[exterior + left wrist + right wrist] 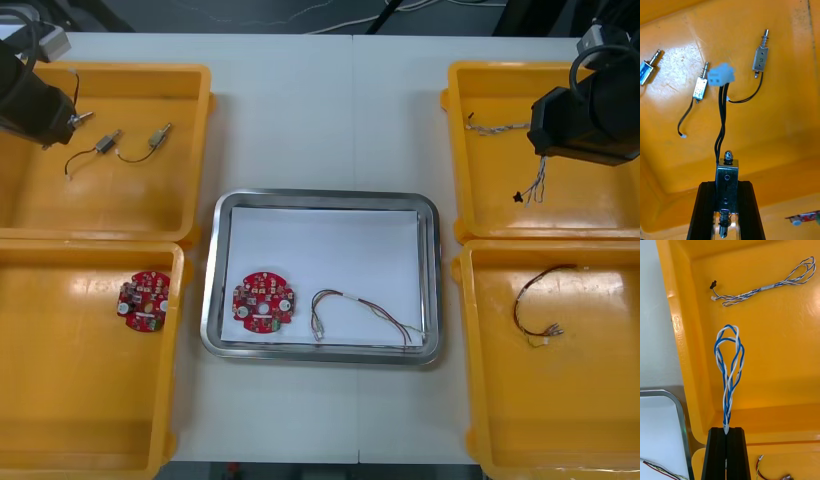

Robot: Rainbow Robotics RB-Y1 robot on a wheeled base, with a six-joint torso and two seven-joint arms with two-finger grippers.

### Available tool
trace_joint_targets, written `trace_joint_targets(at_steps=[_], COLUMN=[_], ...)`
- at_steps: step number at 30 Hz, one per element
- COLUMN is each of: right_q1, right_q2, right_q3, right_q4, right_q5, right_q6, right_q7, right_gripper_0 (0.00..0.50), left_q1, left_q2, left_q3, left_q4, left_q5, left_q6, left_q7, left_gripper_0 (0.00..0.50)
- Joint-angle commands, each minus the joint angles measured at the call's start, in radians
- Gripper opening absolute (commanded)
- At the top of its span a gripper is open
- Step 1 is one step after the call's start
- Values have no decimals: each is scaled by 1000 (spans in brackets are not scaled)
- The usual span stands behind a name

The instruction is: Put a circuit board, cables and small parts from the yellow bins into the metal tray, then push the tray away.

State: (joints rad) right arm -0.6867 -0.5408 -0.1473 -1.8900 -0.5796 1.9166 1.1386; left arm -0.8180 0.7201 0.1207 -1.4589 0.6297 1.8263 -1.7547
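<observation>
My left gripper (727,187) is shut on a small metal part (727,176) whose black wires end in a white plug (721,74); it hangs above the far left yellow bin (140,68). Over the far right yellow bin (455,150), my right gripper (726,438) is shut on a twisted blue and white cable (729,367), which dangles below it (537,185). The metal tray (325,195), white inside, holds a round red circuit board (265,302) and a red and yellow cable (365,315).
More small metal parts (108,143) lie in the far left bin. A second twisted cable (763,288) lies in the far right bin. The near left bin holds a circuit board (143,300); the near right bin holds a red and yellow cable (540,305).
</observation>
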Motion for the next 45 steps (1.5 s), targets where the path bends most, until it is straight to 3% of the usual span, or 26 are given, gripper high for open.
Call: trace_joint_targets(at_steps=[1, 18, 25, 32, 45], right_q1=[4, 7, 7, 7, 7], right_q2=[-54, -62, -62, -62, -62], right_q3=[17, 18, 18, 18, 18], right_q4=[-43, -41, -40, -40, -40], right_q5=[-11, -28, -26, -26, -26], right_q6=[3, 3, 3, 3, 3], right_q7=[-51, -62, -68, -68, -68], right_gripper_0=[0, 0, 0, 0, 0], left_q1=[36, 63, 77, 77, 82], left_q2=[38, -18, -41, -80, -159], left_q3=[25, -101, -222, -345, -481], left_q4=[-127, -342, -403, -439, -445], left_q5=[36, 113, 114, 54, -51], left_q6=[73, 94, 59, 13, -27], left_q7=[136, 448, 612, 739, 834], left_gripper_0=[0, 0, 0, 0, 0])
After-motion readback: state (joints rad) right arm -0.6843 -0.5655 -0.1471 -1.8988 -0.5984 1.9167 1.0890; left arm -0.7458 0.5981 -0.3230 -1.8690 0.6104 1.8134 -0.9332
